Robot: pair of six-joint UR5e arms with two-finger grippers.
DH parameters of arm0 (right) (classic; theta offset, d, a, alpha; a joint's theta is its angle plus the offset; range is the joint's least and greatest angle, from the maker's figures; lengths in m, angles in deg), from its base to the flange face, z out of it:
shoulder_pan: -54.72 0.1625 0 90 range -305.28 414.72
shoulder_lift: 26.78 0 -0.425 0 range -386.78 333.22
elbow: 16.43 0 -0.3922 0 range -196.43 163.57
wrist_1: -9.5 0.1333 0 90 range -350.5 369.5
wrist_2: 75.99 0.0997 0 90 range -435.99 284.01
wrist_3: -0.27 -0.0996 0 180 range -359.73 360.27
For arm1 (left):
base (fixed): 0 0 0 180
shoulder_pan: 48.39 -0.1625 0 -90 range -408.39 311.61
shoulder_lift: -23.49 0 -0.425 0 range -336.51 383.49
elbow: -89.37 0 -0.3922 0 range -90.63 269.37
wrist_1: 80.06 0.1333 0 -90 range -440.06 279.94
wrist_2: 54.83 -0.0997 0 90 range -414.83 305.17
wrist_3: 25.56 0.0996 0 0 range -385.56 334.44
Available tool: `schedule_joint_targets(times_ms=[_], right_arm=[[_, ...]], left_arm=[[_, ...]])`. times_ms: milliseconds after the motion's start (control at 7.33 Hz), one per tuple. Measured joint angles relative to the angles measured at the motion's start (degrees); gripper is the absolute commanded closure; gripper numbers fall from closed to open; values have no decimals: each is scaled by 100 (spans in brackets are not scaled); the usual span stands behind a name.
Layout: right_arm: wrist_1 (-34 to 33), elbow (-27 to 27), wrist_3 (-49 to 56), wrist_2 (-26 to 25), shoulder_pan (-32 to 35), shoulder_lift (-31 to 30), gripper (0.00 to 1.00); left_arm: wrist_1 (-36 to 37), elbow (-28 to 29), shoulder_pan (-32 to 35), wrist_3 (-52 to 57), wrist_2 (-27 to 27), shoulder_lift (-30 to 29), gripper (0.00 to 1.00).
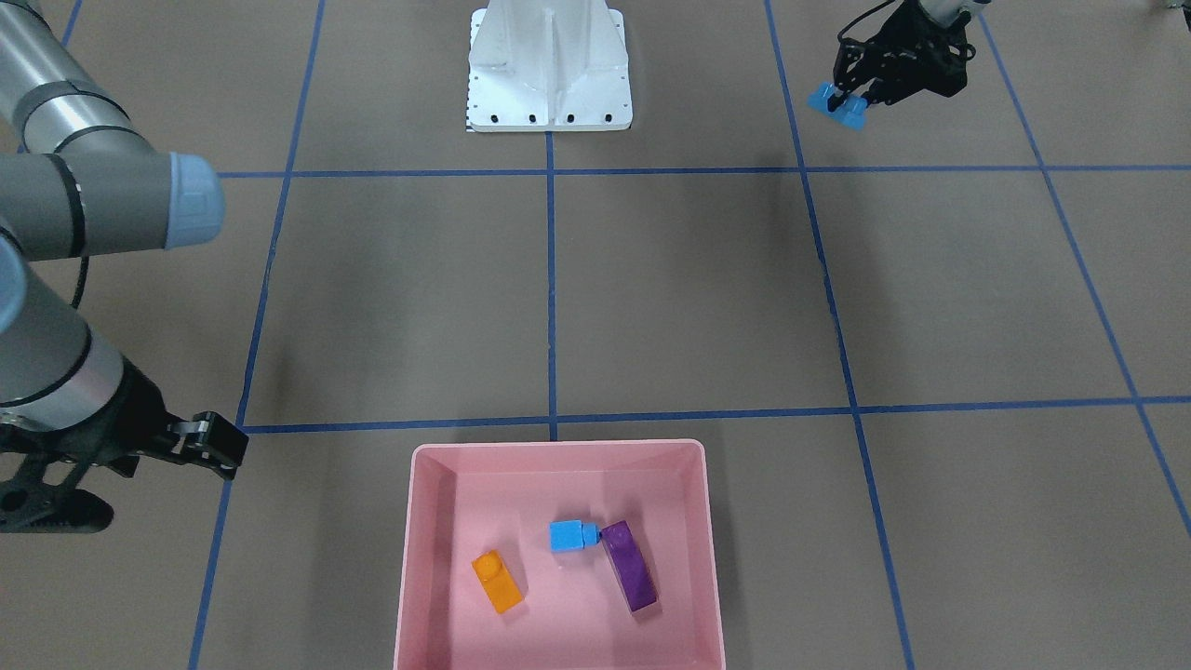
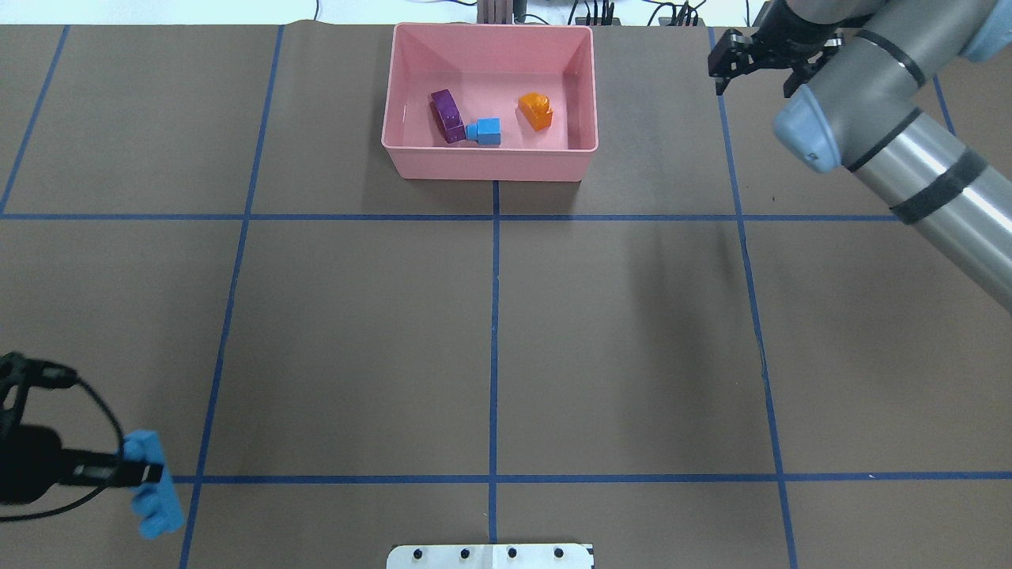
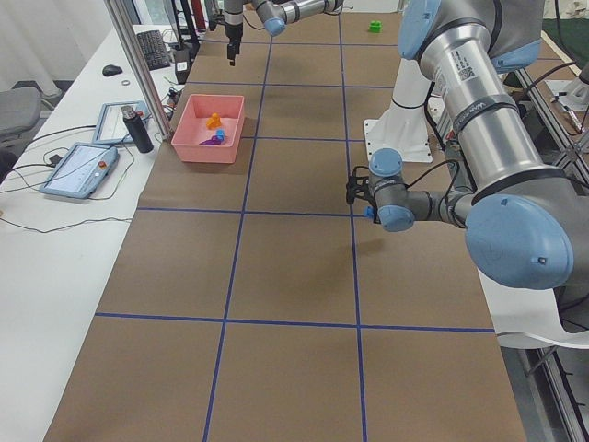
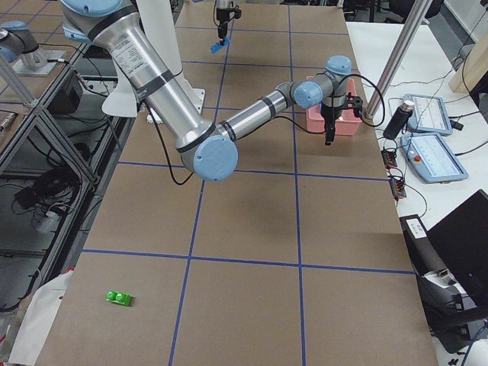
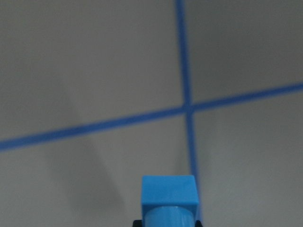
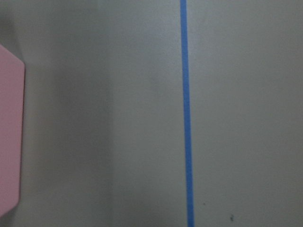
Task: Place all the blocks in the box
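Note:
The pink box [image 2: 490,162] stands at the far middle of the table. In it lie an orange block [image 2: 536,111], a small blue cube [image 2: 485,131] and a purple block [image 2: 447,115]. My left gripper [image 2: 146,472] is shut on the long blue block [image 2: 152,484] and holds it above the table's near left; the block also shows in the left wrist view [image 5: 169,198]. My right gripper [image 2: 763,67] is open and empty, to the right of the box. A green block [image 4: 118,297] lies on the table far out on my right side.
The white pedestal base [image 1: 551,65] stands at the near middle edge. Blue tape lines cross the brown table. A side table with tablets [image 3: 81,168] and a dark bottle [image 3: 138,129] runs behind the box. The box's corner shows in the right wrist view [image 6: 9,132].

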Motion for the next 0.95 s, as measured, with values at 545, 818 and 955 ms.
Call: schedule_joint_targets(times_ms=[545, 818, 955], right_arm=[[-13, 1055, 1441, 380, 717, -1625, 0], [-13, 1321, 2019, 476, 966, -2182, 0], [-13, 1452, 2283, 490, 1050, -2437, 0]], left_arm=[[2858, 420, 974, -2, 2, -3578, 100], [3578, 1195, 1454, 6, 40, -4978, 100], [3757, 1649, 1705, 29, 122, -5495, 100]])
